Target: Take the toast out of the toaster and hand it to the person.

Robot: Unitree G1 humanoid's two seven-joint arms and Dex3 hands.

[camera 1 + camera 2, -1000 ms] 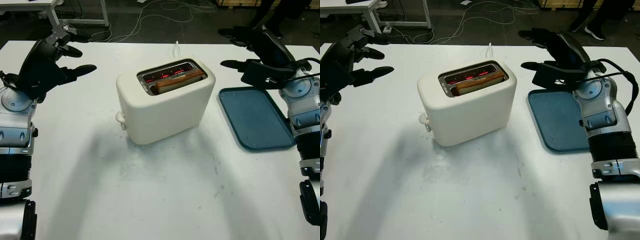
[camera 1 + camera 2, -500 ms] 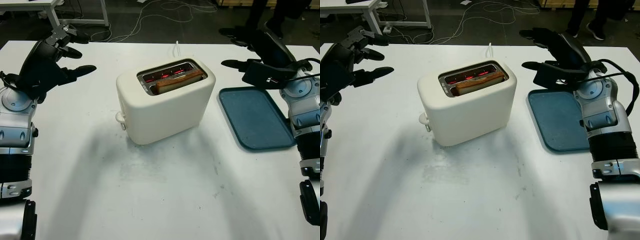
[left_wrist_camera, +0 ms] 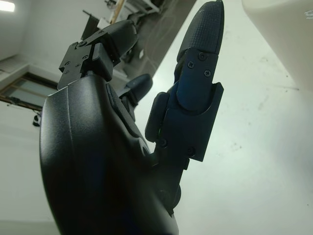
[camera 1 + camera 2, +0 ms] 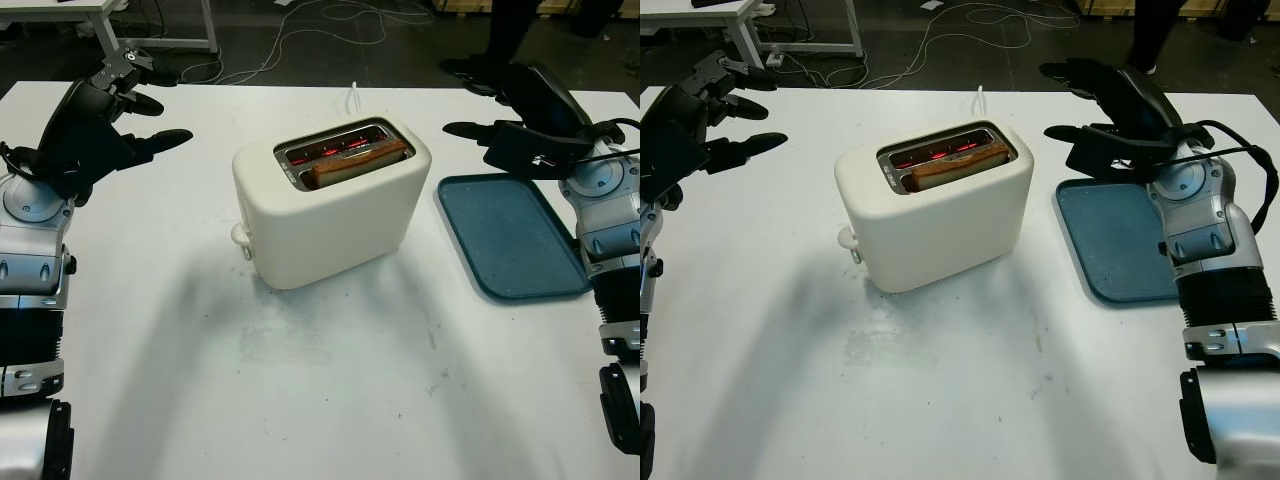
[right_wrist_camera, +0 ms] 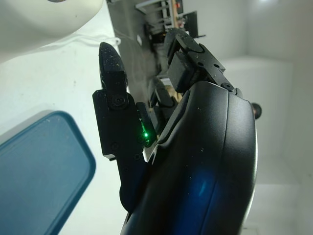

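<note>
- Nothing had really changed over the last sec: both my hands kept hovering, so the grab hadn't begun.
- Toast (image 4: 358,161) sat in the front slot of the toaster (image 4: 335,205), centre frame, on the bench (image 4: 300,380).
- Left hand (image 4: 95,125), upper left, released, holding nothing, well apart from toast.
- Right hand (image 4: 525,120), upper right above the tray (image 4: 520,240), also released; nearer, but not touching.

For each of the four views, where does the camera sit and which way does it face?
Left eye view: head camera, looking down at the toaster and toast; open left hand raised.
Right eye view: same head, offset; open right hand above the tray.
Left wrist view: beside the left hand, facing table and toaster.
Right wrist view: beside the right hand, facing tray and toaster.
All share the toaster.
</note>
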